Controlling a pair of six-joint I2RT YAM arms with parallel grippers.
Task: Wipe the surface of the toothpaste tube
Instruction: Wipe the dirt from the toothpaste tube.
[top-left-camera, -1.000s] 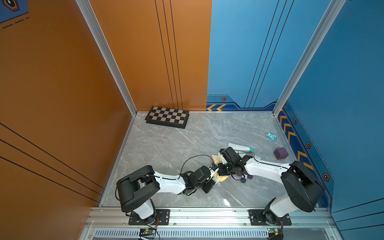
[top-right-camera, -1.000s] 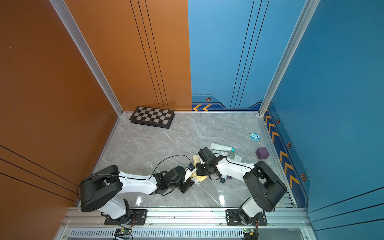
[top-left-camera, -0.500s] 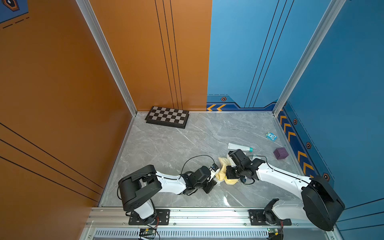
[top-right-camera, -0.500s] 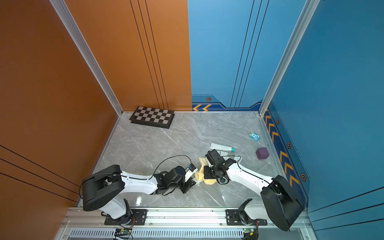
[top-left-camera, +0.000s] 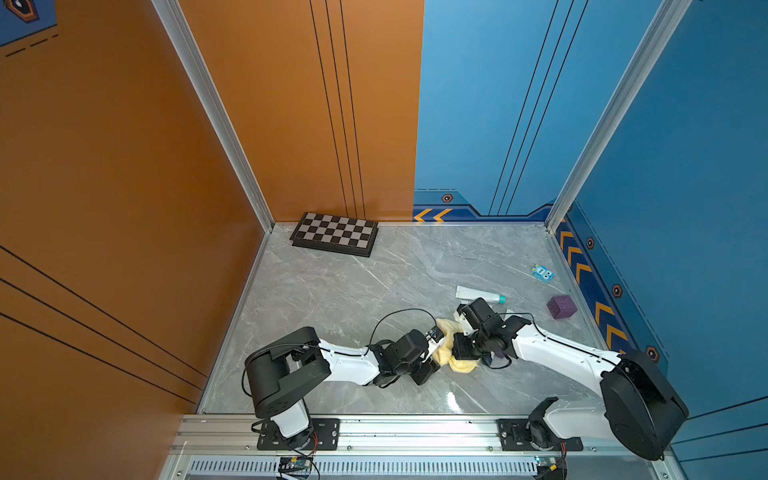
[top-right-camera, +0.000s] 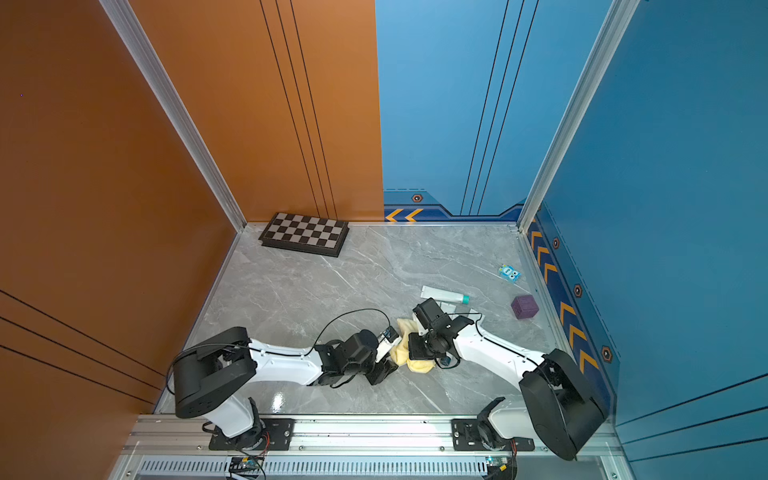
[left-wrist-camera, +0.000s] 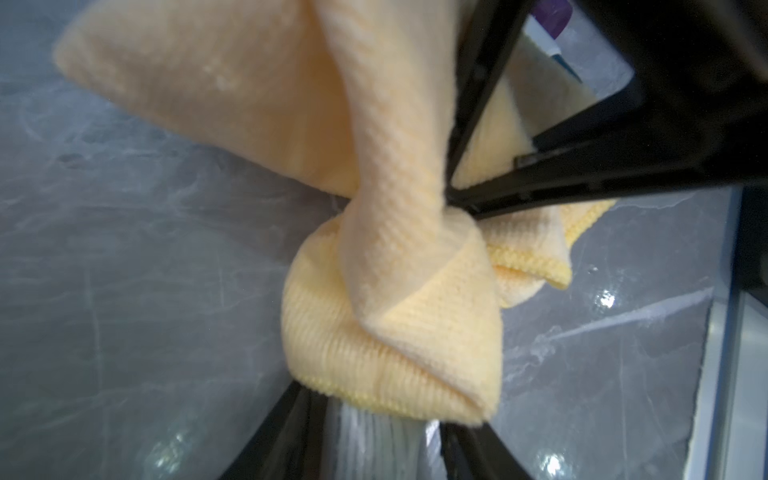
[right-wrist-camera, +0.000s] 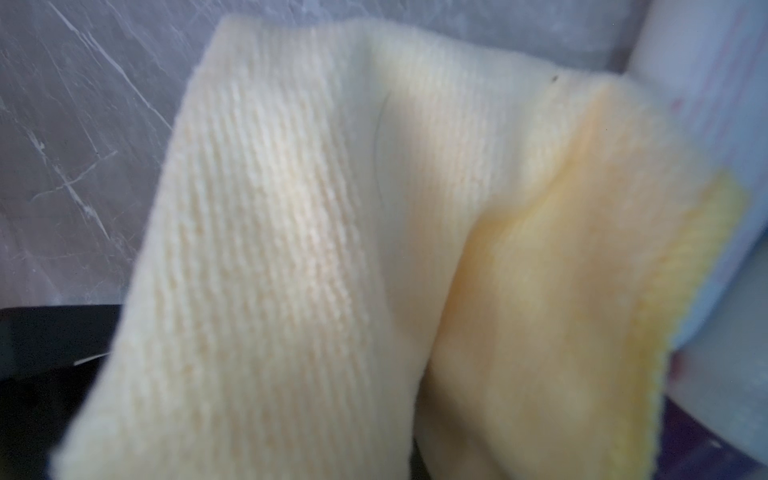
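The toothpaste tube (top-left-camera: 478, 294), white with a teal cap, lies flat on the grey floor beyond both arms in both top views (top-right-camera: 444, 294); no gripper touches it. Nearer the front, a yellow cloth (top-left-camera: 451, 357) hangs bunched between the two grippers. My right gripper (top-left-camera: 460, 352) is shut on the cloth, which fills the right wrist view (right-wrist-camera: 332, 249). In the left wrist view the right gripper's black fingers (left-wrist-camera: 540, 183) pinch the cloth (left-wrist-camera: 395, 270). My left gripper (left-wrist-camera: 374, 403) has its jaws apart, with a cloth fold resting at their tips.
A folded chessboard (top-left-camera: 334, 233) lies at the back left by the orange wall. A purple cube (top-left-camera: 562, 306) and a small blue toy (top-left-camera: 543, 273) sit by the right wall. A small dark item (top-left-camera: 496, 358) lies under the right forearm.
The right arm has stretched out low towards the right, its gripper still on the cloth. The cloth has shifted a little to the right. The left jaws have widened.
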